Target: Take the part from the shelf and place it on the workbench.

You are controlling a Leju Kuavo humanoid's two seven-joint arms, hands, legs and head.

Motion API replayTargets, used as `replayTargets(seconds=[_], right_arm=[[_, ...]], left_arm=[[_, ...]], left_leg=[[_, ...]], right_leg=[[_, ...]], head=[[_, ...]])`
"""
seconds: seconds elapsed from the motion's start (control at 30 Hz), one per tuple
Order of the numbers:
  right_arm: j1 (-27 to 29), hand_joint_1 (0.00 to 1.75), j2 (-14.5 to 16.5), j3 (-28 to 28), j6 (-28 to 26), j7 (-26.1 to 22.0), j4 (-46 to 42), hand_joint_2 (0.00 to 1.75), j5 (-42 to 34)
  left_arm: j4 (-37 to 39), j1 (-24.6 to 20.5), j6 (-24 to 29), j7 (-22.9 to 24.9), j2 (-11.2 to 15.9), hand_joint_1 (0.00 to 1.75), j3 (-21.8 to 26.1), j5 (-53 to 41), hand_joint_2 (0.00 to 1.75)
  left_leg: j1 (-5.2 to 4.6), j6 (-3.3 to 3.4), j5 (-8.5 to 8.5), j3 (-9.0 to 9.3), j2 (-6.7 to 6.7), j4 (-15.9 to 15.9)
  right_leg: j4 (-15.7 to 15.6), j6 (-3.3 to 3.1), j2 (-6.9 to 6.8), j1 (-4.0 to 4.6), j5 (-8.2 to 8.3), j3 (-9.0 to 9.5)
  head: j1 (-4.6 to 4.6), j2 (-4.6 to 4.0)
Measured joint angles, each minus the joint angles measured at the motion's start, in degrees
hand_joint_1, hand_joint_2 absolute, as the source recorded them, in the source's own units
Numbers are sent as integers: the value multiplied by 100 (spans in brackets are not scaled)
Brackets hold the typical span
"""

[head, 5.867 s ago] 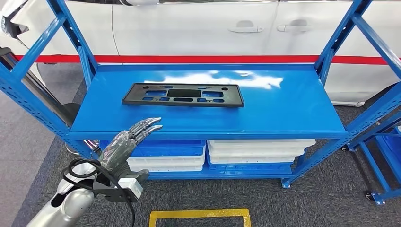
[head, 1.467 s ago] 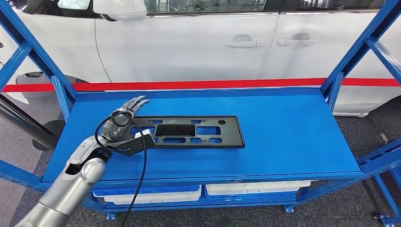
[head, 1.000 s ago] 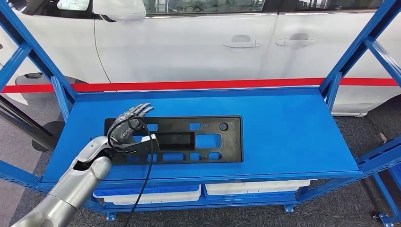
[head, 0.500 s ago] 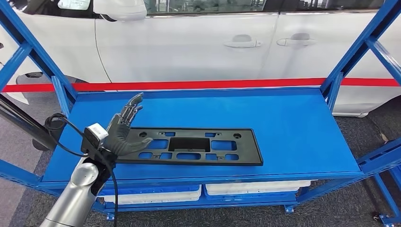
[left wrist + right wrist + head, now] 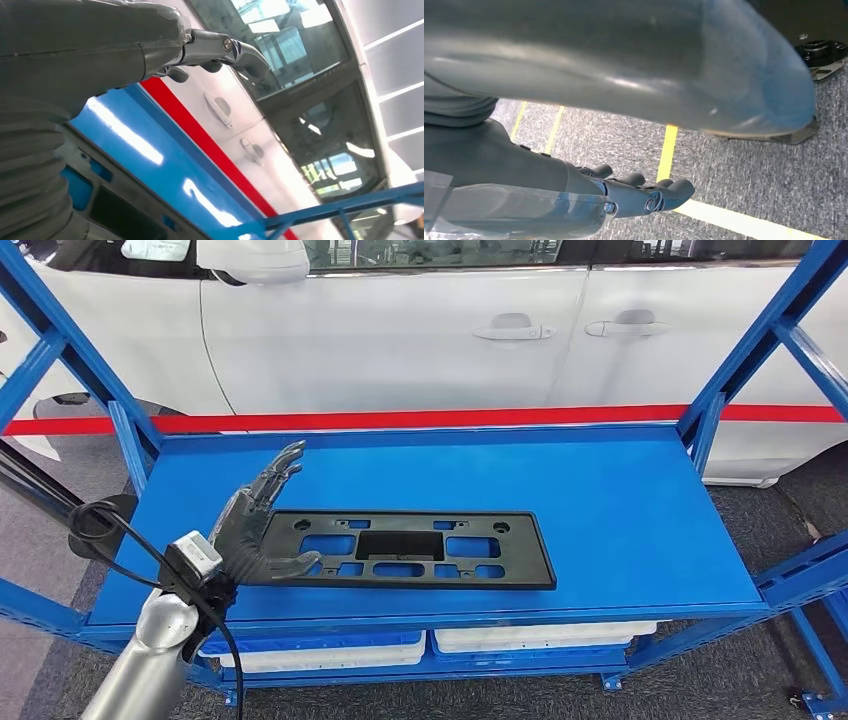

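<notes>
— Where is the part lying as we are looking down?

— We are seeing the flat black part lying on the blue shelf, near its front edge and toward the left side, with its long side running along the shelf.

— And what is our left hand doing?

— We are holding it at the left end of the part. The thumb is reaching across the top of that end, touching it, while the fingers are stretching out straight and apart, pointing toward the back of the shelf. We are not able to tell whether anything is under the part's edge, so we cannot call it a grip.

— Our right hand?

— We are letting it hang over grey carpet with yellow floor lines, fingers gently curled and holding nothing.

— What is standing behind the shelf?

— We are facing a white car with a red stripe. White and blue bins are sitting on the lower level.
</notes>
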Motion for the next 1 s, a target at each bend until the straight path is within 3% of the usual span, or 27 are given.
replayTargets(seconds=[0.27,0.5,0.83,1.0], right_arm=[[2,0,-1,-81,24,-7,0,0,-8],[7,0,-2,-114,32,-7,0,0,-9],[7,0,-2,-125,52,-17,0,0,19],[5,0,-7,-124,68,-55,0,0,94]], left_arm=[[-105,188,43,-271,447,0,-305,-858,175],[-237,349,398,-454,813,0,-643,-1810,175],[-329,421,502,-480,1044,0,-886,-2101,175],[-316,358,825,-282,1180,0,-1087,-2706,175]], left_leg=[[0,0,0,0,-1,-1],[0,0,0,0,0,-1],[0,0,0,0,-1,-1],[0,0,0,0,-1,-1]], right_leg=[[0,0,-1,0,0,1],[0,0,-1,-1,0,0],[0,0,-1,0,0,0],[0,0,-1,0,0,-1]], head=[[0,0],[0,0],[0,0],[0,0]])
